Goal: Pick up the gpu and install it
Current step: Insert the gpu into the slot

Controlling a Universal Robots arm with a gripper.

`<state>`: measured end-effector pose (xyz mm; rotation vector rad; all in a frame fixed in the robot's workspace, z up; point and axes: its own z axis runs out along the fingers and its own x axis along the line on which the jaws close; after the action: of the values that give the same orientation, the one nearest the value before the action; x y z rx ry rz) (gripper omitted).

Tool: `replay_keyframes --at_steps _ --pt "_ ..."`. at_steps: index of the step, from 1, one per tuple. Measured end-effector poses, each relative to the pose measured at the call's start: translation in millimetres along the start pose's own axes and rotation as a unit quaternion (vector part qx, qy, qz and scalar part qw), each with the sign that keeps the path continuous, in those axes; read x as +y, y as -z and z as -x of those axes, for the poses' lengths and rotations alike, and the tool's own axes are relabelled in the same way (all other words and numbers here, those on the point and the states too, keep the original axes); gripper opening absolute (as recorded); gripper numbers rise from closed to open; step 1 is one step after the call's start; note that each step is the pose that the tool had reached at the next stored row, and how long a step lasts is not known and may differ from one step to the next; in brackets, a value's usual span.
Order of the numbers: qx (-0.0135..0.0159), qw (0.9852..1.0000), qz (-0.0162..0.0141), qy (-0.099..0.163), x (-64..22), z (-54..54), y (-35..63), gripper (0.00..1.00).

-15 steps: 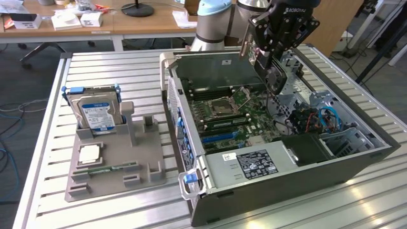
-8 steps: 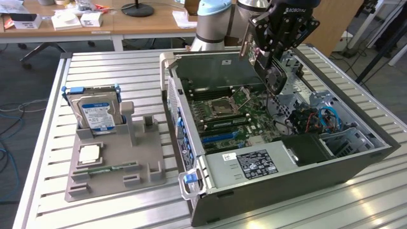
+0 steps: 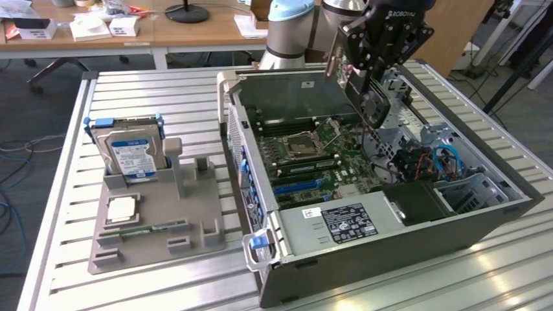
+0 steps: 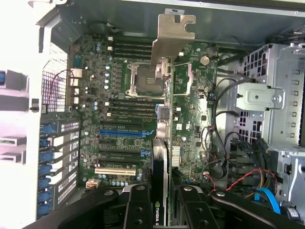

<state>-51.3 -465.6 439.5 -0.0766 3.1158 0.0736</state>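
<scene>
While the gripper (image 3: pixel 367 72) hung over the open case (image 3: pixel 484 223), its fingers (image 4: pixel 138 210) were clamped on the gpu (image 3: pixel 373 107), one to each face of the card. The gpu was in the air above the motherboard (image 4: pixel 190 105), clear of every slot and touching nothing but the fingers. From the wrist it showed edge-on, with the bracket (image 4: pixel 171 36) at the far end and the green logo near the grip. Its edge lay across the line of the blue slot (image 4: pixel 121 134), not along it, so I judged the card unaligned. Lowered like that, the contact edge would land on board components rather than in a slot, and pressing down could bend the card or damage the board. The grip sat at one end of a long, thin card, so a nudge at the bracket end could twist it between the fingers and spoil the aim. The bracket could also catch on the case wall (image 3: pixel 232 123) on the way down. Loose cables (image 4: pixel 248 179) lay close beside the path and might snag a corner. The hard drive (image 3: pixel 131 155) stood well apart on its holder (image 3: pixel 151 223).
</scene>
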Motion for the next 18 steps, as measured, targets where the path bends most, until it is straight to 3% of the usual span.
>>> replay_keyframes --at_steps 4,9,14,18 --pt "0.0017 0.9994 0.0009 0.036 0.0 0.0 -0.1 0.27" --pt "0.0037 0.9969 0.0019 0.079 0.0 0.0 -0.4 0.27" --pt "0.0055 0.9931 0.0026 0.117 -0.1 0.0 -0.7 0.27" --pt "0.0069 0.9890 0.0034 0.148 -0.1 0.0 -1.0 0.27"
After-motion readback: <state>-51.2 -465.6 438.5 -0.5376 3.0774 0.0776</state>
